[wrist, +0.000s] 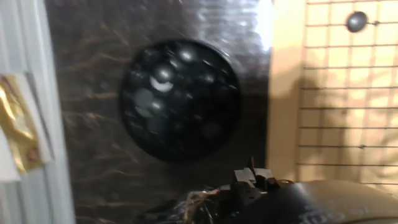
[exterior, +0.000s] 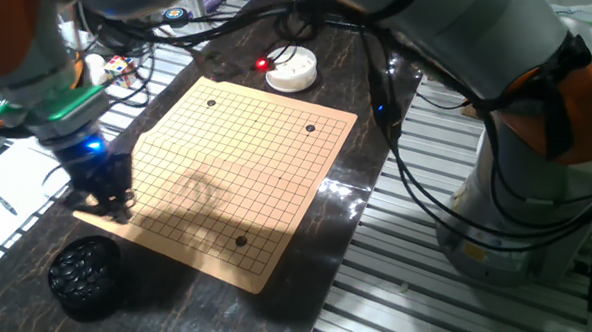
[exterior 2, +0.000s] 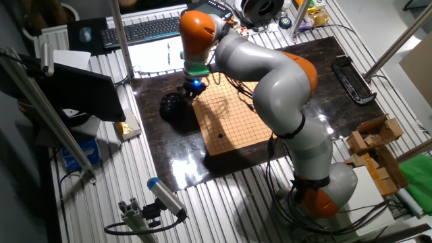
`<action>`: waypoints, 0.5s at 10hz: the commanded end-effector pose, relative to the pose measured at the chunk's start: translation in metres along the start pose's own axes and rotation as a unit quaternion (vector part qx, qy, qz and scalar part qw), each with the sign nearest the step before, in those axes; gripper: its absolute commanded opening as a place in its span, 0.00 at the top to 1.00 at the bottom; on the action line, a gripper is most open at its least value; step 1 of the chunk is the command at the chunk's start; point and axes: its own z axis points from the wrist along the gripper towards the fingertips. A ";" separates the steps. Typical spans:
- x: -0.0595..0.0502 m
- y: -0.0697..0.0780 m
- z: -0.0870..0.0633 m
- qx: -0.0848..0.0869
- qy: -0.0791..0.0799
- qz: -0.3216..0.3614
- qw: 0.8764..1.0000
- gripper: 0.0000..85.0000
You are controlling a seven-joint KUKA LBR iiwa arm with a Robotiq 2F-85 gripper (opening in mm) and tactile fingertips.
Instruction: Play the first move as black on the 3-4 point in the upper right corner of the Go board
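1. The hand [exterior: 114, 201] hangs low over the near-left edge of the Go board [exterior: 238, 174]; its fingertips look close together, but the pictures are too dark and blurred to tell how far open it is or whether it holds a stone.
2. Just below the hand, on the dark bench [exterior: 361, 173], sits a round black bowl [exterior: 85, 277] heaped with black stones [wrist: 163, 73]; the hand is beside it, not in it.
3. In the hand view the bowl fills the middle, with the board edge to its right.
4. Out from the hand, three black stones lie on the board: one toward its near edge [exterior: 241, 241], one at the far left [exterior: 211, 103], one at the far right [exterior: 310, 127].
5. Beyond the board's far corner, well apart from the hand, is a white round dish [exterior: 291, 70].
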 end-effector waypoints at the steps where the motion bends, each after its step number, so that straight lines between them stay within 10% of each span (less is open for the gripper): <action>1: 0.003 -0.016 0.000 0.004 0.000 -0.008 1.000 0.99; 5: 0.007 -0.037 -0.001 -0.015 0.019 -0.025 0.999 0.99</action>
